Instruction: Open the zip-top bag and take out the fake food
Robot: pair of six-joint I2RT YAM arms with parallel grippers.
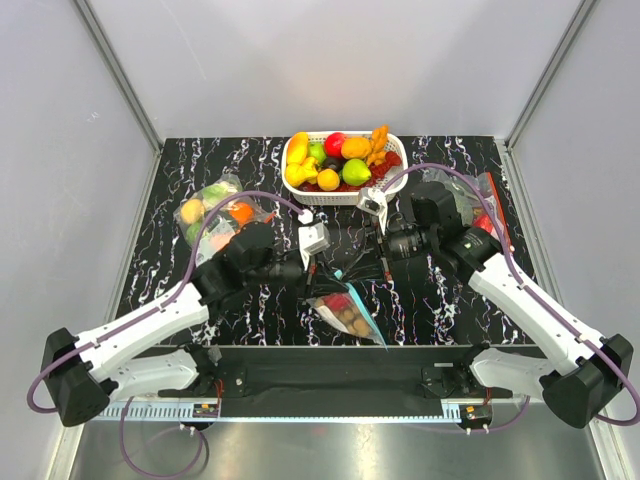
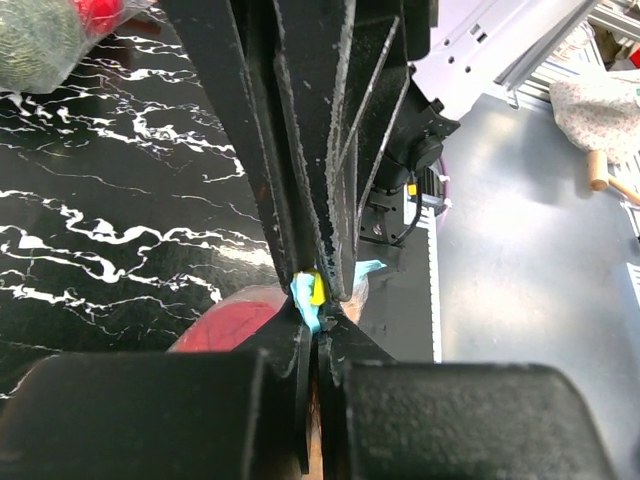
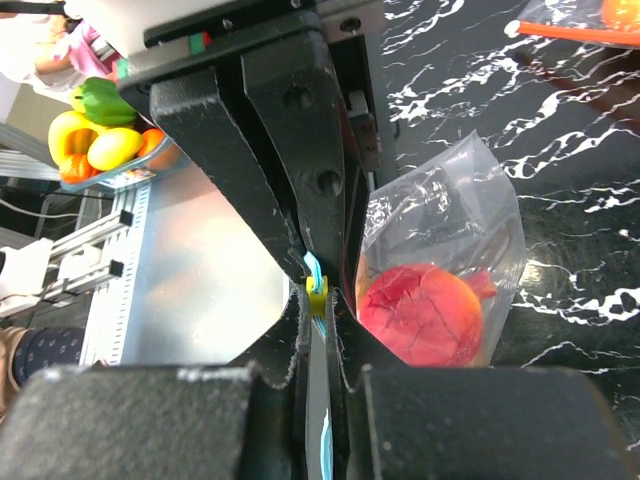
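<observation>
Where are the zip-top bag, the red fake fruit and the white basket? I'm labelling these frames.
zip-top bag (image 1: 350, 312), top view, middle of its clear body.
red fake fruit (image 3: 420, 315), right wrist view, its glossy face inside the bag.
white basket (image 1: 338, 198), top view, its near wall.

Black white-veined marble table (image 1: 190, 160), plain pale grey walls (image 1: 330, 60), aluminium corner posts (image 1: 118, 72), soft even light
</observation>
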